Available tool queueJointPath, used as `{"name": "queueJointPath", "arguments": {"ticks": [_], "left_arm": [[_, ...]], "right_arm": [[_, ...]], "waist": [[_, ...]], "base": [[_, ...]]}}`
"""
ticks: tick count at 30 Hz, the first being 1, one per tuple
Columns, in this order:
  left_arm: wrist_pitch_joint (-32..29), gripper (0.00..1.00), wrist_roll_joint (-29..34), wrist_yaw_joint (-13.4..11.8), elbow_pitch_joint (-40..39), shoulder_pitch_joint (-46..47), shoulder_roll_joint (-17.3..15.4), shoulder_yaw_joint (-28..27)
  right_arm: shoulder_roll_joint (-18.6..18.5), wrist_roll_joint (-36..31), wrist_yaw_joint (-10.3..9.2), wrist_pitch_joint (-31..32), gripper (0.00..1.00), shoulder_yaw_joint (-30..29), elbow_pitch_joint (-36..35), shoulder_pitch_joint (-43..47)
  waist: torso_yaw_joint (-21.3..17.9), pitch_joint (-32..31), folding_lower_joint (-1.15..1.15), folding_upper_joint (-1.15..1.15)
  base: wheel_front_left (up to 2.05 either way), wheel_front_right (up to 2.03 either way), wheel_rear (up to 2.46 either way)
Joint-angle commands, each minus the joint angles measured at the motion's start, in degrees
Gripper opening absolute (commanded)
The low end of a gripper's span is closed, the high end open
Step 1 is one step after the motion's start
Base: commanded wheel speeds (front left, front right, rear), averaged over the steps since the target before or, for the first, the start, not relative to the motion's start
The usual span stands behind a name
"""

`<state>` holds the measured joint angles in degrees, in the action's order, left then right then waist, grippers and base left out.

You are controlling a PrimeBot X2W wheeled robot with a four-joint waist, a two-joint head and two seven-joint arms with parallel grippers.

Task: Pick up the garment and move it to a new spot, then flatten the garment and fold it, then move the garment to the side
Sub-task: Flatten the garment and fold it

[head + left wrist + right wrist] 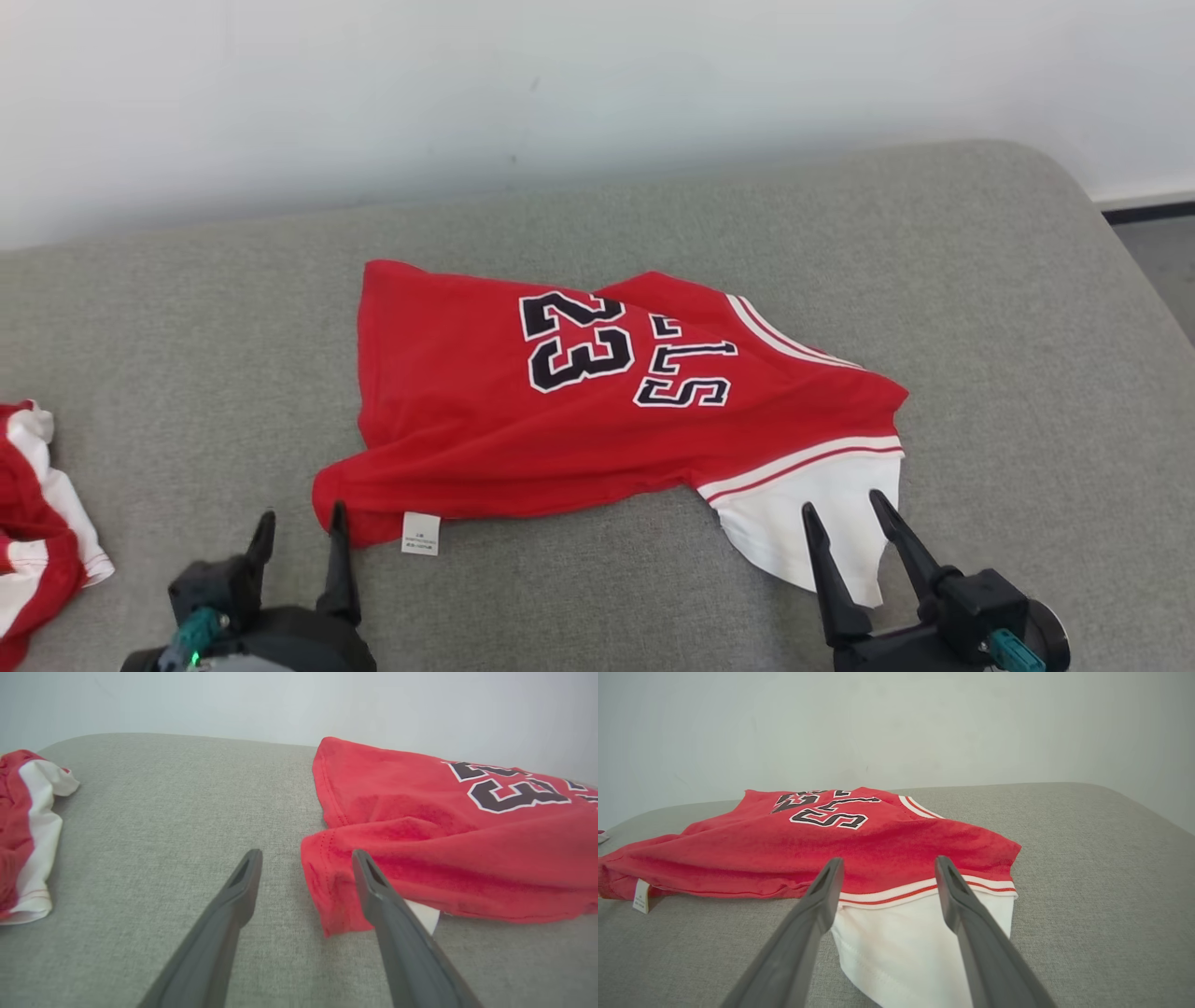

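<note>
Garment lies rumpled on the grey cushion; left gripper spread at its red corner, right gripper spread over its white part.

This is a plain indoor room, home-like or a simple test room; which of the two cannot be told. The main sign is a broad grey upholstered cushion of woven cloth with a rounded corner, like a sofa seat or a mattress. Directly behind the cushion rises a plain white wall. Past the cushion's right end a dark skirting strip runs above a grey floor. On the cushion lie a red jersey and, at its left end, a crumpled red-and-white garment.
</note>
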<state>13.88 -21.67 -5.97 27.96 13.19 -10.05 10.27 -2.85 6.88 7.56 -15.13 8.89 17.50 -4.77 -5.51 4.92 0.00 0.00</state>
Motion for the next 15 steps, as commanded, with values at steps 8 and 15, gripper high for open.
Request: {"name": "queueJointPath", "arguments": {"ticks": [8, 15], "left_arm": [[1.3, 1.0, 2.8, 0.5, -13.1, -9.8, 2.9, -3.9], [1.3, 1.0, 6.1, 3.5, -21.7, -17.1, 5.3, -8.3]], "right_arm": [[0.0, -0.6, -0.15, 0.0, 1.0, -3.9, 0.0, 3.6], [0.0, -0.9, -0.15, 0.1, 1.0, -6.2, -0.1, 5.3]], "waist": [[3.4, -5.2, 0.0, 0.0], [4.0, -7.2, 0.0, 0.0]], "base": [[0.0, 0.0, 0.0], [0.0, 0.0, 0.0]]}}
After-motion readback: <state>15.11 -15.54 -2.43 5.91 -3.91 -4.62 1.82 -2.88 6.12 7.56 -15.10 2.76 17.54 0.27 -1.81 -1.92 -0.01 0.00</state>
